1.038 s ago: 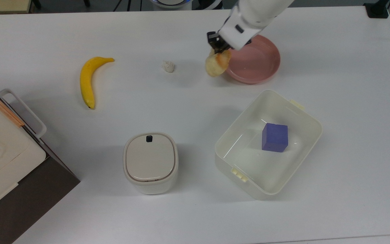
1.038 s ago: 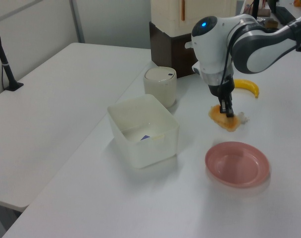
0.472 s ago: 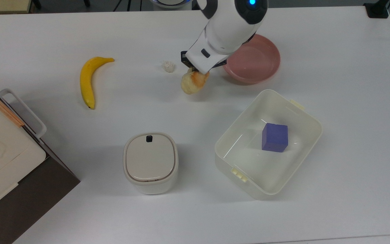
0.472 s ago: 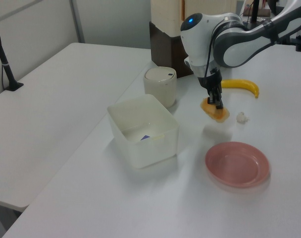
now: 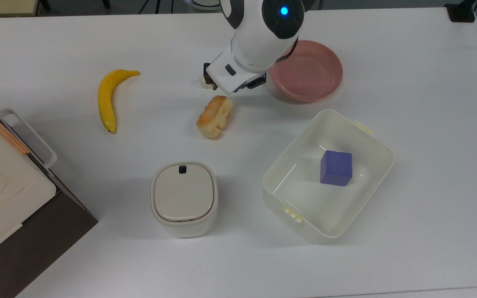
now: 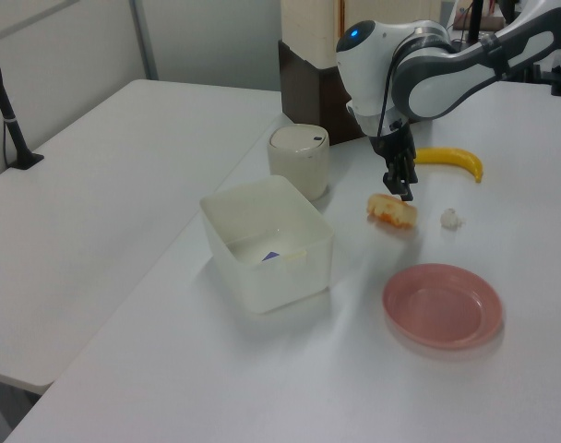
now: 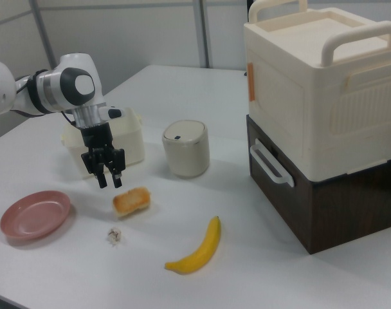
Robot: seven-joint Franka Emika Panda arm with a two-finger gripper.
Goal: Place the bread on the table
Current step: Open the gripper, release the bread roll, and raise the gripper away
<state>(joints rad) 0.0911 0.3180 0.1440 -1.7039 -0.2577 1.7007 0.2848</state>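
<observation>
lying nearest in the right view, the yellow banana (image 7: 197, 249) rests on the table (image 7: 260, 270), with the tiny white lump (image 7: 114, 236) to the right view's left of it. just beyond them the bread (image 7: 132, 201) sits flat on the white tabletop, toasted top up, touching nothing else. the gripper (image 7: 107, 178) hangs just above and to the right view's left of the bread, its two dark fingers spread apart and holding nothing. the pink plate (image 7: 29, 215) lies at the right view's left edge, apart from the bread. farther back stand the lidded cream bin (image 7: 186, 148) and the open cream container (image 7: 128, 143), partly behind the arm. at the right view's right a cream carrier box (image 7: 324, 84) sits on a dark brown base (image 7: 324, 193).

in the top view the bread (image 5: 215, 116) lies at an angle between the banana (image 5: 109, 97) and the plate (image 5: 309, 76), clear of both, with the lidded bin (image 5: 184, 198) below it and the container (image 5: 328, 176), holding a purple cube (image 5: 336, 167), to the top view's lower right. the gripper (image 5: 231, 85) is mostly under the white arm housing, just above the bread in the top view.

in the left view the bread (image 6: 392, 210) lies on the table (image 6: 290, 369), the fingertips of the gripper (image 6: 402, 187) just over it, and the white lump (image 6: 450, 218) sits just beside it to the left view's right.
</observation>
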